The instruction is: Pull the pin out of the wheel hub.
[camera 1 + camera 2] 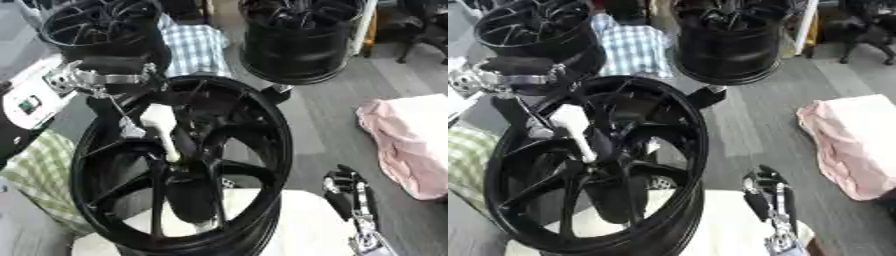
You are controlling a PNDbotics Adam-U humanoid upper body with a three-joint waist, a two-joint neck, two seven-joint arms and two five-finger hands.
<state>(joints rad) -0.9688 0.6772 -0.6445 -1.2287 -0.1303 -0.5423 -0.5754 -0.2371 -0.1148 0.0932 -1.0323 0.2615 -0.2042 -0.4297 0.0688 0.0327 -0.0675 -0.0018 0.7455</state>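
Big black wheel [179,165] fills the centre-left of the frame. Left hand [166,132] reaches over the wheel's upper left, dark and metal fingers apparently curled on a white tool there, though the pin itself is hidden. Right hand [350,192] idles lower right, fingers relaxed. Risk: pull off-axis and the fingers slip or the wheel tips.

Lighting is even, diffuse and moderately bright, with no single source evident. Shadows are soft and faint on the grey floor [332,125]. Both views are soft overall, with blocky smearing. Black wheel [175,165] surfaces at centre lose detail; pale glare marks the pink cloth [411,145] at right.
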